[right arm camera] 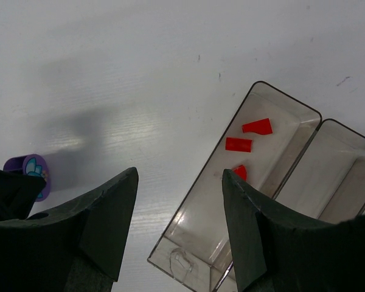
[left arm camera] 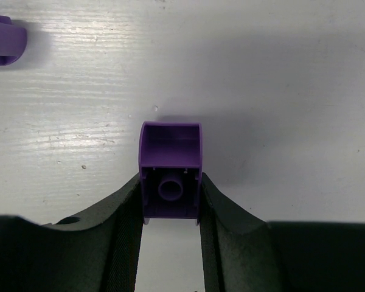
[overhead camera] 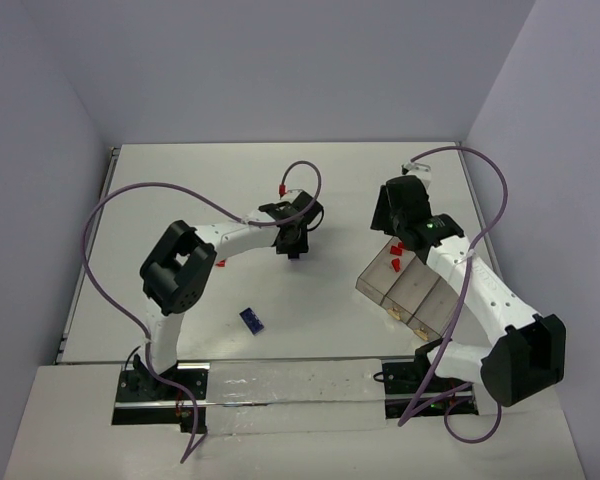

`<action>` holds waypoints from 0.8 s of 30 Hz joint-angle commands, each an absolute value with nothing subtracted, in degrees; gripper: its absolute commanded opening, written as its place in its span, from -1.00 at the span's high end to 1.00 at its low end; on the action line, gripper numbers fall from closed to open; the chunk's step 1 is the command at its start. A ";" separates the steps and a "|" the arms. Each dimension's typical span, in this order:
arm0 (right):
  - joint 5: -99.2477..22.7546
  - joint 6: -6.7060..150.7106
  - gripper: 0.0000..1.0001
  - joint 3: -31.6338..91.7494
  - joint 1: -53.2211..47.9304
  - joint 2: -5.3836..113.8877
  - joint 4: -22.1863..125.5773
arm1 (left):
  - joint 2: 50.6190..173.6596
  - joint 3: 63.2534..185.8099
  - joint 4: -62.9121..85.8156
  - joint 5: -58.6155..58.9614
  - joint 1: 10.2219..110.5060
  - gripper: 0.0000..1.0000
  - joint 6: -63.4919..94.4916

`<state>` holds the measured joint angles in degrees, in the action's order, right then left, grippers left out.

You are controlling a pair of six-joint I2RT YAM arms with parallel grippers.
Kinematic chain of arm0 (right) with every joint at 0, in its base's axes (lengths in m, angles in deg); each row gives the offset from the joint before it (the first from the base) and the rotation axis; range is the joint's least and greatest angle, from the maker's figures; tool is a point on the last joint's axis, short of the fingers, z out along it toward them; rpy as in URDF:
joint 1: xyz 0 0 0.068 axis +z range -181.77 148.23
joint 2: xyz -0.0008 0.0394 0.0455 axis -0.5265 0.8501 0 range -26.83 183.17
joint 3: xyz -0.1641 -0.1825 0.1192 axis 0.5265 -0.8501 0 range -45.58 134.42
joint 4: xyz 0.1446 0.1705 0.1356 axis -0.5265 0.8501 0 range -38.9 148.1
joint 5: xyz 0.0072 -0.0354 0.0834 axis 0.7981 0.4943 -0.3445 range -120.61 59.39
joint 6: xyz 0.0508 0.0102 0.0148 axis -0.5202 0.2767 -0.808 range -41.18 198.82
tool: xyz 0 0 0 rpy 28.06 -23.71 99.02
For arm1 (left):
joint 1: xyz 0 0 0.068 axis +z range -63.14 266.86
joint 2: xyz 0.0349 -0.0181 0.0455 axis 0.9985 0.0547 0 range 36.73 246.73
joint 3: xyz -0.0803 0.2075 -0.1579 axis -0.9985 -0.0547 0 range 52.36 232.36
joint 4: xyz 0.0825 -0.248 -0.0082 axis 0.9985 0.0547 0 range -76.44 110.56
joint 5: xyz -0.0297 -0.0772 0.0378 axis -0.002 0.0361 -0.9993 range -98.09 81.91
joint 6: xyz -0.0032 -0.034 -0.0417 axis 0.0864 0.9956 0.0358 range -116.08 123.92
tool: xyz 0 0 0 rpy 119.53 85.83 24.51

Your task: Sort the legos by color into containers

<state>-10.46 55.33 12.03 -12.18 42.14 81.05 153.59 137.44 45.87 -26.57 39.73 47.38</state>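
While tight in left jaws, purple brick point(left arm camera: 170, 152) lengthwise outward, hollow side camera-ward; right jaws wide.

No text, label, brand or number is legible on anything here.

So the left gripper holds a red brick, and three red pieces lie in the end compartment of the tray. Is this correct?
Not quite. The brick held by the left gripper is purple, not red; the left wrist view shows it. The rest stands: three red pieces lie in the end compartment of the tray.
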 commanded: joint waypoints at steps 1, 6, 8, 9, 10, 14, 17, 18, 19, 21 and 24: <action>-9.94 55.53 -0.30 11.29 -12.79 40.06 80.98 | 154.78 139.74 47.57 -27.25 38.88 -0.20 49.98; -10.54 55.70 -0.31 11.35 -12.79 40.12 81.16 | 153.37 140.07 48.10 -27.22 38.88 -0.82 48.73; -11.49 55.70 -0.32 11.61 -12.79 40.22 81.01 | 151.75 140.85 49.11 -27.86 38.88 -0.85 47.89; -11.95 55.64 -0.32 11.57 -12.72 40.23 80.79 | 150.93 141.54 50.09 -28.21 38.88 -0.85 47.52; -12.46 55.53 -0.32 11.55 -12.62 40.39 80.56 | 149.24 141.99 50.78 -28.71 38.92 -0.85 47.06; -14.48 54.93 -0.32 11.59 -11.06 41.25 79.68 | 143.33 141.84 52.14 -29.35 41.21 -0.84 45.46; -15.16 53.97 -0.32 12.32 -7.79 43.91 79.06 | 137.09 138.24 51.22 -27.21 45.44 -0.83 45.40; -15.21 53.64 -0.32 12.76 -6.33 44.95 78.92 | 135.37 136.99 51.01 -26.74 47.19 -0.83 45.42; -15.16 53.43 -0.32 13.50 -4.79 46.12 78.71 | 134.08 136.03 51.06 -27.15 49.21 -0.83 45.47; -15.09 52.82 -0.32 14.71 -1.12 49.30 78.09 | 132.23 134.36 51.63 -29.00 51.25 -0.83 45.72; -15.91 51.76 -0.39 18.45 3.84 54.62 77.38 | 130.12 132.61 52.75 -30.15 55.60 -0.83 46.11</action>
